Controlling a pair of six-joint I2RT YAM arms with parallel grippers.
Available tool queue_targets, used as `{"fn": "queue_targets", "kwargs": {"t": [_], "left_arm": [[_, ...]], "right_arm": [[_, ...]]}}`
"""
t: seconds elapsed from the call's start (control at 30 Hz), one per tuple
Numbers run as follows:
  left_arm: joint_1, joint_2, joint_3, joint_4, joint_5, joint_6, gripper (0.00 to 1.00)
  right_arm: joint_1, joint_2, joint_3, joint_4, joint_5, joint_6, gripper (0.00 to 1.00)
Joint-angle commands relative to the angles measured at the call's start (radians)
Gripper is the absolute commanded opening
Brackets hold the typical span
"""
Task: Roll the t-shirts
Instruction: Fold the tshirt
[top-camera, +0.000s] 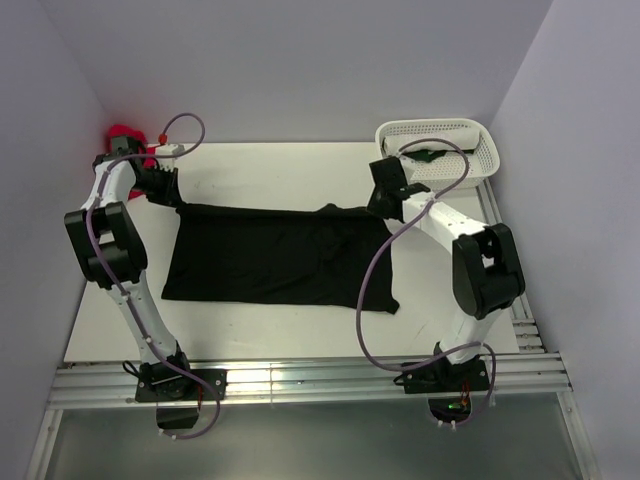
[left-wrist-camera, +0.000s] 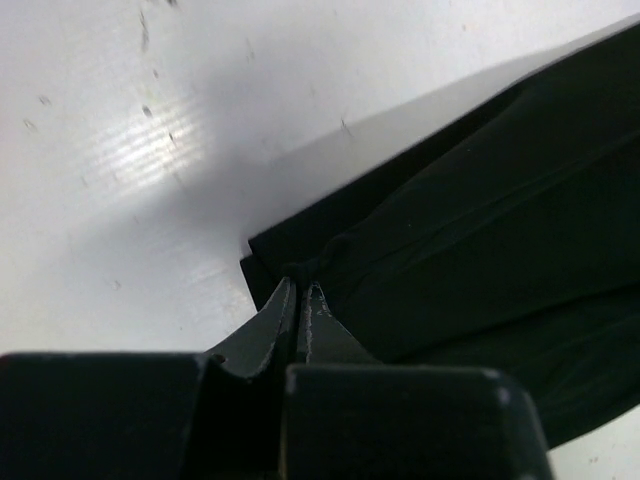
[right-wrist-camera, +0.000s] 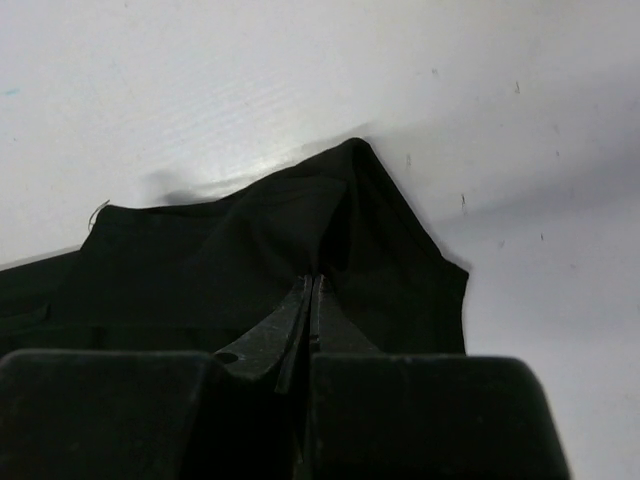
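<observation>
jaws shut on black t-shirt (top-camera: 270, 260): left jaws at far-left corner, right jaws at far-right corner.

A: Shirt status?
B: The black t-shirt (top-camera: 270, 255) lies flat mid-frame, spread wide left to right in a rough rectangle, with light wrinkles near the middle. Its top-left corner shows doubled layers and its top-right corner peaks up like a tent.
A: Others?
B: The red t-shirt (top-camera: 125, 135) is bunched in the upper left. Only a scrap of the dark green t-shirt (top-camera: 432, 155) shows, upper right.
</observation>
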Motion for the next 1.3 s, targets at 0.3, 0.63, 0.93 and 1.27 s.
{"fn": "queue_targets", "kwargs": {"t": [0.3,0.63,0.93,1.27], "left_arm": [[0.027,-0.102,-0.091,-0.043,0.035,0.1,0.0],[0.039,-0.095,-0.128,-0.067,0.031,0.134,0.0],[0.04,-0.099,-0.177,-0.072,0.02,0.161,0.0],[0.041,-0.084,-0.211,-0.083,-0.022,0.181,0.13]], "right_arm": [[0.036,-0.182,-0.162,0.007,0.051,0.082,0.0],[0.065,-0.223,-0.263,0.03,0.046,0.122,0.0],[0.066,-0.226,-0.308,0.027,0.048,0.141,0.0],[0.069,-0.226,-0.375,0.054,0.003,0.158,0.06]]}}
